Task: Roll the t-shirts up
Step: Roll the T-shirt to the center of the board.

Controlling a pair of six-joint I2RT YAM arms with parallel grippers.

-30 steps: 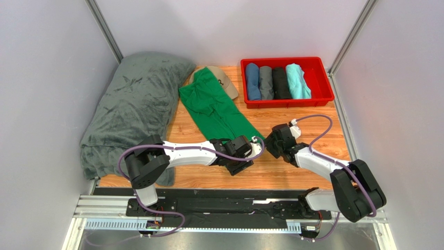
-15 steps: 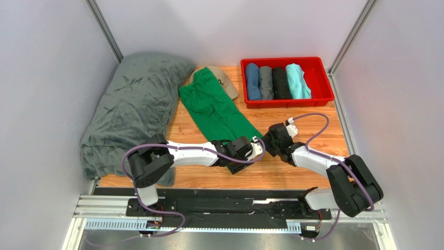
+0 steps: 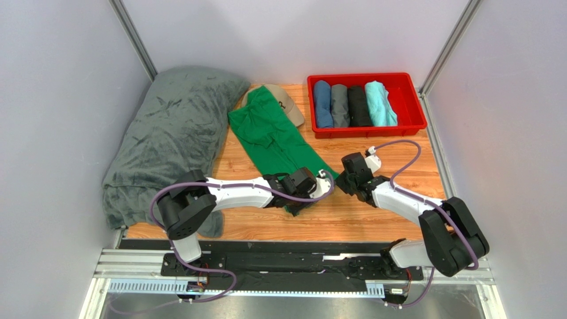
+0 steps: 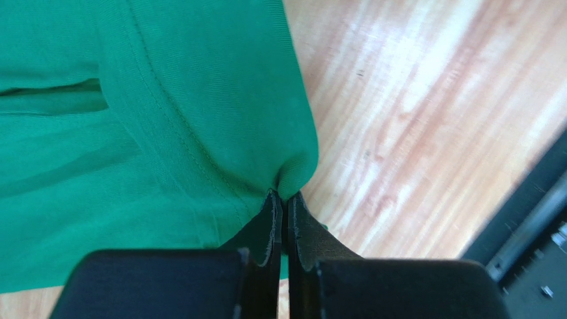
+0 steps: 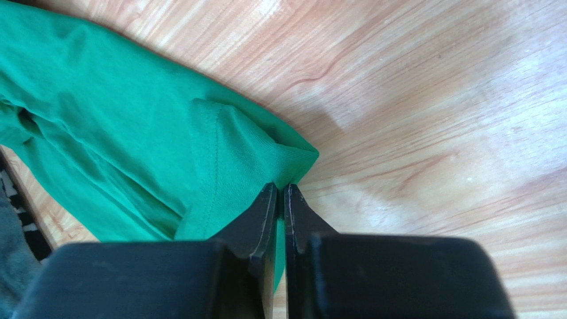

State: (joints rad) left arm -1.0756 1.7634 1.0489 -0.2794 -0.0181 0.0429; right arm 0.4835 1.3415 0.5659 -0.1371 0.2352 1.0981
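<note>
An emerald-green t-shirt (image 3: pixel 273 136) lies folded into a long strip on the wooden table, running from the back towards the arms. Its near end lies between both grippers. My left gripper (image 3: pixel 313 193) is shut on one corner of the green hem (image 4: pixel 293 166); its tips (image 4: pixel 284 199) pinch a fold of cloth. My right gripper (image 3: pixel 341 181) is shut on the other hem corner (image 5: pixel 293 159), with fabric caught between its tips (image 5: pixel 280 191). Blue, grey, black and aqua t-shirts (image 3: pixel 353 104) lie rolled side by side in the tray.
The red tray (image 3: pixel 407 100) stands at the back right. A large grey-green blanket (image 3: pixel 166 133) is heaped along the left side. A tan cap (image 3: pixel 287 106) lies partly under the green shirt's far end. Bare wood (image 3: pixel 412 166) shows right of the shirt.
Both grippers have closed on the near hem corners of the green t-shirt. Both arms moved slightly forward over the shirt's near end.
</note>
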